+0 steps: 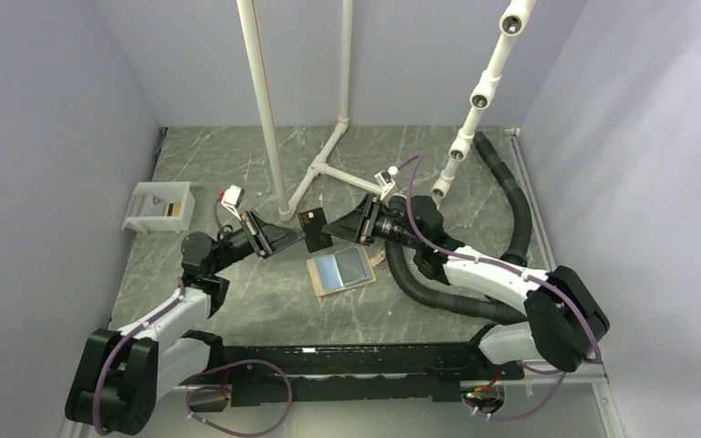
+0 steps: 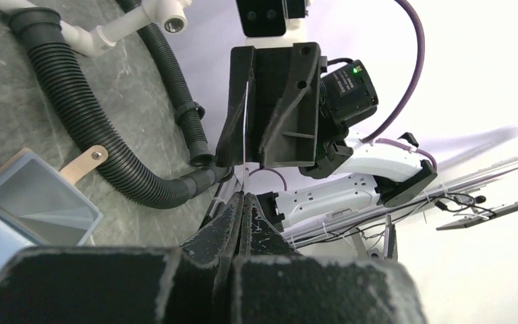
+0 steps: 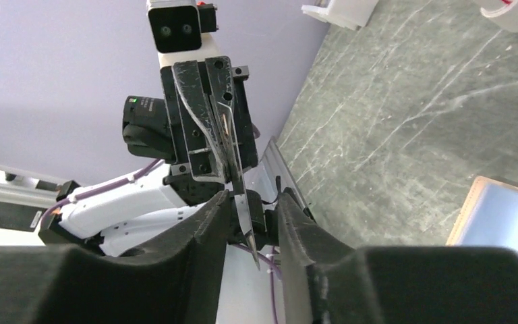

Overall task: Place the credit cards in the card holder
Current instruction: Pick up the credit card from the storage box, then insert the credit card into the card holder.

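Where the grey table (image 1: 237, 301) meets the left wall, a white tray (image 1: 151, 196) sits well apart from both arms. A dark patch (image 1: 175, 209) shows in one of its compartments, possibly more cards, but it is too small to tell.

To its right, the left gripper (image 1: 299, 241) reaches in toward the middle of the table. Its fingers are pressed together on a dark card (image 1: 309, 222) and hold it in the air, face up. In the left wrist view the card (image 2: 245, 128) shows only as a thin line rising from the closed fingertips toward the other gripper.

The right gripper (image 1: 333, 226) faces the left one from the other side, nearly tip to tip. The free end of the card (image 3: 241, 202) sits in the gap between its fingers (image 3: 206, 223). The fingers stand apart, and a sliver of space shows on each side of the card.

Just below the two grippers, on the near side, the card holder (image 1: 338, 271) lies open and flat on the table. Its bluish-grey pocket faces up and its tan tab (image 1: 379, 260) sticks out to the right. No card shows in it.

A black ribbed hose (image 1: 429, 292) curls around the right arm, and a white pipe frame (image 1: 269, 119) stands behind the grippers.
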Robot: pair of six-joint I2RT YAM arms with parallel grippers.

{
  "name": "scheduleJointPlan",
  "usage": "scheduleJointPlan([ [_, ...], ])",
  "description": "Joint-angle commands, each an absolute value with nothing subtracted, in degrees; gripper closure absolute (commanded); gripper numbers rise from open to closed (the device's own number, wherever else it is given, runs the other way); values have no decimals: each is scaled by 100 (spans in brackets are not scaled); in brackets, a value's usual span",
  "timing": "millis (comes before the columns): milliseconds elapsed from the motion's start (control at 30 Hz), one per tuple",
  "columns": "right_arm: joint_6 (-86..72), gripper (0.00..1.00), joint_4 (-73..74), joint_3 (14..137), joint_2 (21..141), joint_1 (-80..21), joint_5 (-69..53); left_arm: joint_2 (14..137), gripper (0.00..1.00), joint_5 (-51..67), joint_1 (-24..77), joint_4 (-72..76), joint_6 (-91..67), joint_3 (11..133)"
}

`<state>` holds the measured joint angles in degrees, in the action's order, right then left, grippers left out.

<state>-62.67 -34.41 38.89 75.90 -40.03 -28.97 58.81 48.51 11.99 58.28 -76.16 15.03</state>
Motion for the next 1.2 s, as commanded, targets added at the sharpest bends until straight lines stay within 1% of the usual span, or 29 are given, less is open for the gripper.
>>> scheduleJointPlan([
  [0,-6590,70,-4333,3876,7647,-3974,-3149,6010,100,4583,1463,6451,-7601,1611],
  [100,-6601,86,-4318,3898,7664,-3949,-3251,6176,100,4462,1625,6576,-7596,1577],
  [167,-6601,100,-4265,3852,7643,-3916,-3301,6321,100,4409,1731,6743,-7616,1576],
  [233,-6405,100,-3941,3777,7511,-3765,-3358,6442,100,4537,1792,6415,-7438,1694],
  [267,-6178,100,-3557,3733,7381,-3681,-3343,6441,97,4628,1793,5824,-7225,1809],
  [333,-5271,100,-2033,3924,7197,-3446,-3346,6292,70,4567,1797,3965,-6558,2101],
  [367,-4681,100,-1071,4117,7196,-3337,-3326,6206,59,4408,1806,3120,-6165,2222],
  [400,-4159,100,-208,4365,7247,-3233,-3313,6138,52,4285,1821,2388,-5751,2363],
  [433,-3756,100,473,4520,7326,-3140,-3347,6106,48,4161,1846,1749,-5359,2520],
  [467,-3416,100,1003,4652,7415,-3063,-3441,6138,47,4067,1880,1058,-4875,2678],
  [500,-3140,100,1559,4794,7518,-3030,-3502,6224,47,3987,1921,626,-4549,2845],
  [533,-2873,100,1975,4951,7650,-3023,-3504,6367,50,3949,1966,356,-4320,2996],
  [567,-2699,100,2266,5085,7795,-3022,-3478,6559,57,3993,2018,270,-4195,3145],
  [633,-2535,100,2488,5242,8074,-3026,-3463,7000,70,4141,2155,554,-4221,3201],
  [700,-2573,100,2410,5300,8346,-3024,-3443,7473,78,4138,2371,999,-4302,3194],
  [767,-2645,100,2298,5386,8673,-3063,-3580,7934,81,4015,2613,1204,-4245,3305],
  [867,-2697,100,2307,5598,9071,-3210,-3476,8565,84,3769,2949,1295,-4087,3491],
  [967,-2751,100,2270,5741,9322,-3290,-3331,9004,88,3523,2997,1239,-3937,3565],
  [1167,-2670,100,2279,5894,9606,-3361,-3234,9069,95,2964,2997,1025,-3775,3367],
])
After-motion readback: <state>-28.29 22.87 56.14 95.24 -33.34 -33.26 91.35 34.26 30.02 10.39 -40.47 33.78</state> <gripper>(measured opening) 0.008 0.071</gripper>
